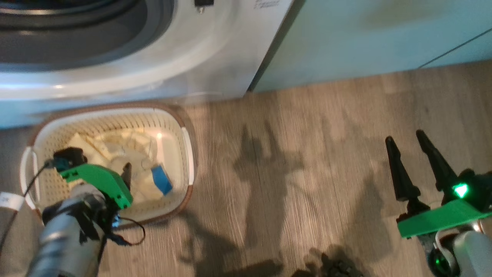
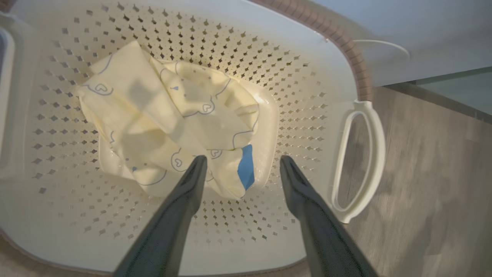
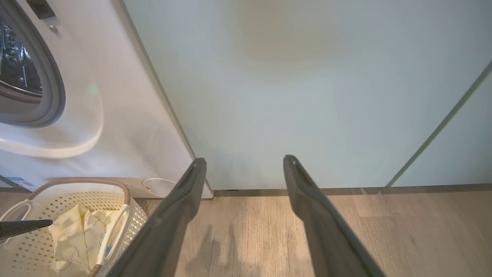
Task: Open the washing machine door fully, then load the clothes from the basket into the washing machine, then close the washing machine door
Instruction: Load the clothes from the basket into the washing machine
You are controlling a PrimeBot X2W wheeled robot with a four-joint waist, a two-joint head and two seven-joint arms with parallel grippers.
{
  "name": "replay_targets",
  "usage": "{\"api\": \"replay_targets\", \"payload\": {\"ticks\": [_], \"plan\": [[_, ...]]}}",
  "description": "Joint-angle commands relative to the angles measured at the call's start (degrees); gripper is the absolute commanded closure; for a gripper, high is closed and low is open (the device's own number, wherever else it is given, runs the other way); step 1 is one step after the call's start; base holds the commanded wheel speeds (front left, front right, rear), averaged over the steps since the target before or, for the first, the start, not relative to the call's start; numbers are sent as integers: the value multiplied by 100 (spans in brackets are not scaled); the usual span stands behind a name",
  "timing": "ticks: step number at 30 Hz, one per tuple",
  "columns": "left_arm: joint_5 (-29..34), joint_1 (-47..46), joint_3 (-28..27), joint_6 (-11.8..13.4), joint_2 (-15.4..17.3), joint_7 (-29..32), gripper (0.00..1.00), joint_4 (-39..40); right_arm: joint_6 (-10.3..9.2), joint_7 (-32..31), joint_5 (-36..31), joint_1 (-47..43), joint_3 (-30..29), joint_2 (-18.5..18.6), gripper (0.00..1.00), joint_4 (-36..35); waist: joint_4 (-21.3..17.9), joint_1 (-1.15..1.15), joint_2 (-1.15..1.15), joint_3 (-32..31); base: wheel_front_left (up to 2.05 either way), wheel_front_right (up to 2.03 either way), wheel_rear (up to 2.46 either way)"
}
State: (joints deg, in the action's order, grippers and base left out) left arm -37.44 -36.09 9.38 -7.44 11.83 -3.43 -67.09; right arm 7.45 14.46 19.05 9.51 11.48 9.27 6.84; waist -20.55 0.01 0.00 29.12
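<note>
Two large fronts stand along the far side: a white washing machine [image 1: 215, 46] at the left, smooth and glossy, and pale green cabinets [image 1: 365, 34] at the right, flat and matte. The washer's round opening is ringed by a grey rubber gasket [image 1: 153, 23], and a dark steel drum [image 3: 15, 65] sits behind it. A wood-grain floor [image 1: 288, 154] in grey-brown planks runs across the near side.

On the floor just in front of the washer, at the left, sits the basket [image 1: 180, 127]. It is a rounded rectangle of cream plastic, its walls pierced with rows of small diamond holes, with a ribbed brown rim and a white loop handle [image 2: 359, 161] at each end.

Inside it lie the clothes [image 2: 161, 123], a soft crumpled heap of cream-yellow fabric printed with thin blue-grey lines, with a bright blue patch [image 2: 246, 165] on the right.

The left gripper [image 2: 243, 158] reaches down into the basket. Its two long, dark, tapered fingers are spread wide on either side of the blue patch and grasp nothing; whether the tips touch the cloth cannot be told.

The right gripper [image 1: 404, 135] hovers over bare floor at the right, well apart from the basket, fingers wide apart and empty, pointing at the cabinets.
</note>
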Motion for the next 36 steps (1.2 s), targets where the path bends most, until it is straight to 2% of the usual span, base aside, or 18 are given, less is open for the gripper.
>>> {"api": "replay_targets", "payload": {"ticks": [1, 10, 15, 19, 30, 36], "plan": [[-38, -74, -139, -3, 247, 31, 0, -46, 3, 54, -69, 89, 93, 168, 0, -171, 66, -1, 0, 421, 0, 0, 0], [-474, -809, -477, 29, 408, 375, 0, -534, 3, 54, -127, 403, 25, 208, 0, -307, 137, -1, 0, 1284, 0, 0, 0], [-566, -1087, -539, 115, 485, 527, 0, -611, 3, 54, -167, 535, 17, 250, 0, -367, 119, -1, 0, 1594, 0, 0, 0], [-627, -1353, -584, 283, 579, 671, 0, -649, 3, 54, -186, 666, -19, 312, 0, -447, 105, -1, 0, 1882, 0, 0, 0], [-514, -1860, -433, 400, 798, 842, 0, -673, 3, 54, -190, 865, 55, 258, 0, -511, 50, -1, 0, 2503, 0, 0, 0], [-432, -1937, -303, 342, 836, 868, 0, -679, 3, 54, -201, 875, 19, 227, 0, -509, 46, -1, 0, 2683, 0, 0, 0]]}}
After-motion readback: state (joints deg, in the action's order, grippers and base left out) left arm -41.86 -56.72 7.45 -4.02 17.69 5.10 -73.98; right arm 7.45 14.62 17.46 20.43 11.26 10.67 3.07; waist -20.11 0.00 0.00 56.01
